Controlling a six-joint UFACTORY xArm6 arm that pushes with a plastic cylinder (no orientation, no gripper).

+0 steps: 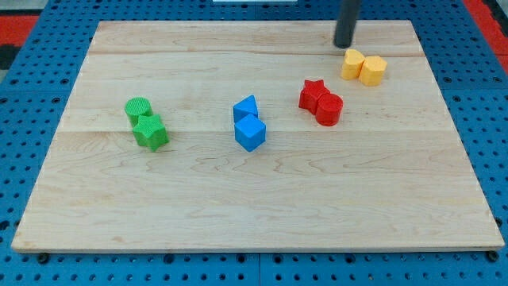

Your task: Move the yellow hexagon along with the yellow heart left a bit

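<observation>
Two yellow blocks sit touching at the view's upper right: the left one (353, 63) looks like the heart and the right one (373, 70) like the hexagon, though the shapes are hard to make out. My tip (343, 44) is moving low over the board just above and slightly left of the yellow heart, close to it but apart.
A red star (313, 94) touches a red round block (329, 109) below-left of the yellow pair. A blue triangle block (246, 108) and a blue cube (251, 133) sit mid-board. A green cylinder (138, 110) and a green star (150, 132) sit at the left. The wooden board (254, 206) lies on a blue pegboard.
</observation>
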